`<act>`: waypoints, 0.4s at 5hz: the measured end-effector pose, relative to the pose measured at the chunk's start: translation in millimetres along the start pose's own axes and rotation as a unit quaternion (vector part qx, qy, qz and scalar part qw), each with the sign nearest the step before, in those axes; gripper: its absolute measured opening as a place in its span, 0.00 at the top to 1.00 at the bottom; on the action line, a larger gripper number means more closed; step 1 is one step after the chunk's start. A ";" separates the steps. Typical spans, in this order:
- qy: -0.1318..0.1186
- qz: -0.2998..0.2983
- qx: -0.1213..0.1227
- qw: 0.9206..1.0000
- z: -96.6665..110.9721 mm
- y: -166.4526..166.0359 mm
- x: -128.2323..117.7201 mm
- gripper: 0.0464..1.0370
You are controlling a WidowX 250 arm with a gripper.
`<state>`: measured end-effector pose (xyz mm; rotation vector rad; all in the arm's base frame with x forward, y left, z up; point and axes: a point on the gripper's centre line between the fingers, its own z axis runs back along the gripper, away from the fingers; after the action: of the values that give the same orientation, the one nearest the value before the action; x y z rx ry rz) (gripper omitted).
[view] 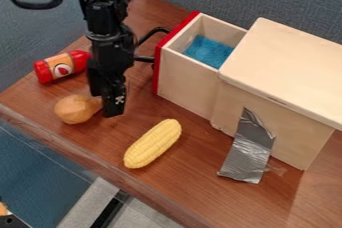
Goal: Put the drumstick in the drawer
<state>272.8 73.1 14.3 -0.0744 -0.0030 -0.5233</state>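
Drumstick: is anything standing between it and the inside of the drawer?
Yes: the red front panel of the open drawer, with its black handle, faces the drumstick, so it probably needs lifting over. The corn cob lies off to the side.

The table [184,187] holds corn [152,143], tape [248,153] and a bottle [61,66] (ketchup, probably).

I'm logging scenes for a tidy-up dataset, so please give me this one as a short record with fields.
target: brown toy drumstick, outside the drawer, beside the gripper
gripper: black two-finger gripper, low over the brown wooden table
destination: pale wooden drawer with red front, pulled open, blue material inside
nearby items: yellow toy corn cob; red bottle on its side
tape: silver strip, from box to table
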 end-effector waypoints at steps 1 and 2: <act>0.003 0.015 0.000 1.000 -3.9 3.5 -4.1 0.09; 0.004 0.020 0.007 1.000 -6.8 5.8 -7.4 0.40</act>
<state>269.2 81.3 7.0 -0.0589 0.0018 -0.4834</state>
